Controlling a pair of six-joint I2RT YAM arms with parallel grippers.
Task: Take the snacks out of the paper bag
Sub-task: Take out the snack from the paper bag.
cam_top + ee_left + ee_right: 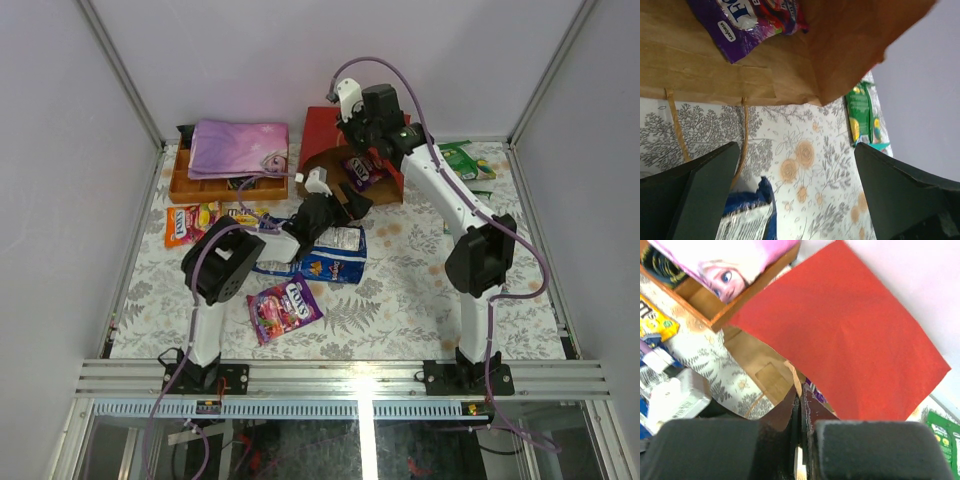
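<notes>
The right arm is reached far forward from its base, bent at the elbow and stretched toward the back of the table. The right gripper (358, 140) (801, 405) is closed, its fingers pinched together on the upper loop handle of the tall paper bag (335, 130) (840, 350) (715, 70), red outside and brown kraft inside. The left arm is folded low and angled to the right. The left gripper (345, 205) (796, 150) is held wide open just in front of the bag's mouth, with nothing between its fingers.

The bag is laid on its side at the far middle of the floral tablecloth (400, 290), beside a wooden box (190, 185) covered by a pink-purple cloth (238, 148). Its long axis is run from far to near, with the mouth turned toward the arms and the other thin loop handle (745, 135) trailed on the cloth. A glossy purple candy packet (360, 170) (755, 20) is seen lying inside, near the mouth.

A long blue chip bag (335, 255), a magenta candy packet (285, 308), small orange and yellow packs (185, 225) and green packets (465, 160) (860, 115) are spread on the table outside the bag.
</notes>
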